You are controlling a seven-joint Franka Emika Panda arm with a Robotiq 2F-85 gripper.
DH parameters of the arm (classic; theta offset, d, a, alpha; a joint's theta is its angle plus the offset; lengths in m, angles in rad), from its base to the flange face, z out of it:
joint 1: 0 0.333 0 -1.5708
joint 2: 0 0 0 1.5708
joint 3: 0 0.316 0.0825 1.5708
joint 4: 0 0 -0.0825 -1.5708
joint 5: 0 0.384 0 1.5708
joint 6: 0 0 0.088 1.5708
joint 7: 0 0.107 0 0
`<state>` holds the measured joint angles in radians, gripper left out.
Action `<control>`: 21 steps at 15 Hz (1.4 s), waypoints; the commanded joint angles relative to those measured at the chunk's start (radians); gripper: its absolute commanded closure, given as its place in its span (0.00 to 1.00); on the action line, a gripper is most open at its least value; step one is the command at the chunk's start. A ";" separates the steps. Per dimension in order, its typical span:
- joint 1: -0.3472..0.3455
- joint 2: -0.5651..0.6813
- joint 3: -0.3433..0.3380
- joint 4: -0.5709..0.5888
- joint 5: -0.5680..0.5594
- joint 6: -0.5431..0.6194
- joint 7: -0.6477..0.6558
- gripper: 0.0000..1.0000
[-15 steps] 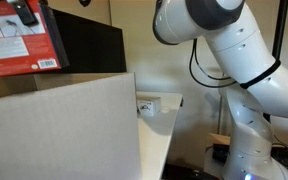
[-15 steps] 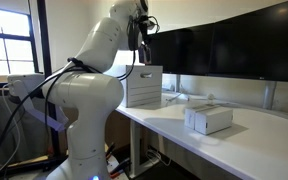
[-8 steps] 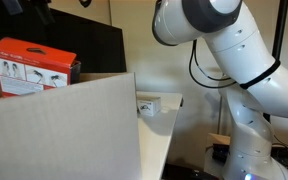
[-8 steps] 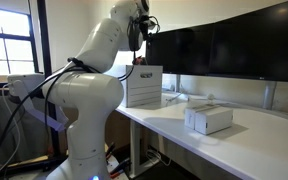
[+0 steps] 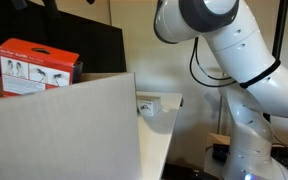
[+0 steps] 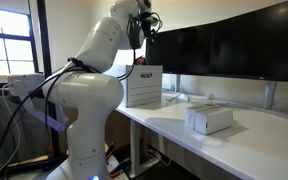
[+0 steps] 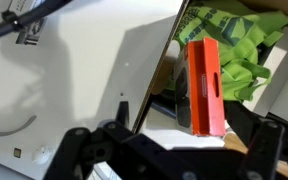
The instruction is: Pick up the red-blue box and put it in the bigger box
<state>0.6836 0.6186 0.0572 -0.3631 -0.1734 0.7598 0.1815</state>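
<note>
The red-blue box [image 5: 39, 68] stands inside the bigger box [image 5: 64, 130], its top showing above the pale cardboard wall. In the wrist view the red-blue box [image 7: 204, 85] lies edge-on below my gripper [image 7: 172, 148], beside the bigger box's white wall [image 7: 84, 70], and no finger touches it. My gripper is open, its dark fingers [image 7: 74, 148] spread wide to either side of the carton. In an exterior view the gripper [image 6: 142, 28] hangs above the bigger box [image 6: 144, 88]. Only dark finger tips [image 5: 20, 4] show at the top edge.
Crumpled green material [image 7: 234, 40] lies inside the bigger box next to the red carton. A small flat white box [image 6: 208, 120] sits on the white desk [image 6: 244, 150]. Dark monitors [image 6: 234, 45] line the back of the desk. The arm's base [image 6: 79, 130] stands off the desk's end.
The jaws have opened and let go of the red-blue box. It dropped from high in the gripper down into the bigger box and now rests there.
</note>
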 commanded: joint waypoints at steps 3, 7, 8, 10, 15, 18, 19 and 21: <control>-0.030 -0.035 -0.023 0.011 0.027 0.020 0.137 0.00; -0.057 -0.059 -0.036 0.016 0.046 0.029 0.281 0.00; -0.065 -0.066 -0.041 0.016 0.046 0.037 0.316 0.00; -0.080 -0.081 -0.051 0.016 0.042 0.070 0.384 0.00; -0.142 -0.133 -0.089 0.017 0.007 0.078 0.483 0.00; -0.201 -0.175 -0.110 0.017 -0.005 0.037 0.501 0.00; -0.220 -0.190 -0.118 0.017 -0.012 0.019 0.502 0.00; -0.255 -0.220 -0.133 0.018 -0.029 -0.020 0.495 0.00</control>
<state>0.4725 0.4443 -0.0677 -0.3455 -0.1808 0.7958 0.6554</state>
